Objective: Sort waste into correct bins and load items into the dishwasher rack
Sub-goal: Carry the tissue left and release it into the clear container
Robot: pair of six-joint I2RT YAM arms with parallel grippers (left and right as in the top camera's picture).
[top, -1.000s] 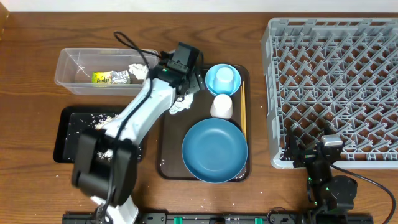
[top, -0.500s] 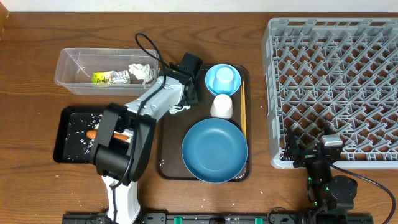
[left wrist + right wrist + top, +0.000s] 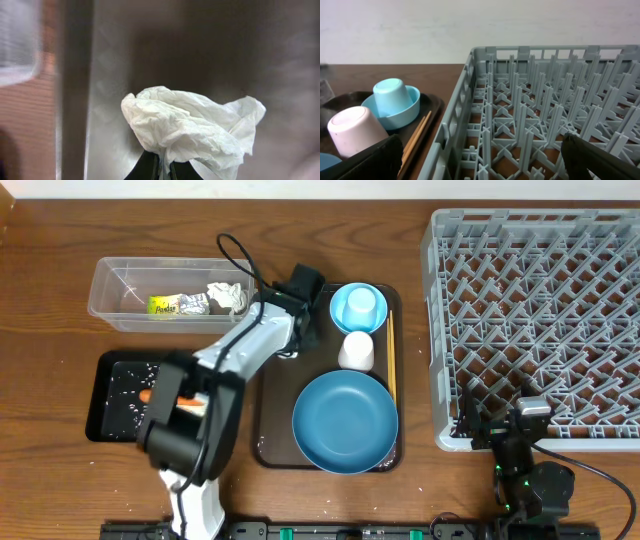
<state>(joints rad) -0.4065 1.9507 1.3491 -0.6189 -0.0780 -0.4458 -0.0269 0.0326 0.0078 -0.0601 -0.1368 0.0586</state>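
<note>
A crumpled white tissue (image 3: 190, 125) is pinched between the jaws of my left gripper (image 3: 163, 170), just above the brown serving tray (image 3: 110, 75). Seen from overhead, that gripper (image 3: 298, 338) is at the tray's back left corner and covers the tissue. The clear tub (image 3: 110, 285) holds a printed wrapper (image 3: 176, 305) and another tissue (image 3: 228, 297). Rice and a carrot (image 3: 148, 394) lie in the black tray (image 3: 105, 420). My right gripper (image 3: 520, 425) stands open at the front edge of the grey rack (image 3: 540, 300), nothing between its fingers (image 3: 365, 160).
On the brown tray (image 3: 272, 452) are a dark-blue dish (image 3: 345, 422), a white cup (image 3: 356, 350), a light-blue bowl (image 3: 372, 318) with a cup upturned in it, and chopsticks (image 3: 391, 360) along the right rim. The left arm spans the black tray and the brown tray's left edge.
My left gripper has shut on the tissue at the brown tray's back left. The left arm shifted its pose over the black tray. The right arm has not moved.
</note>
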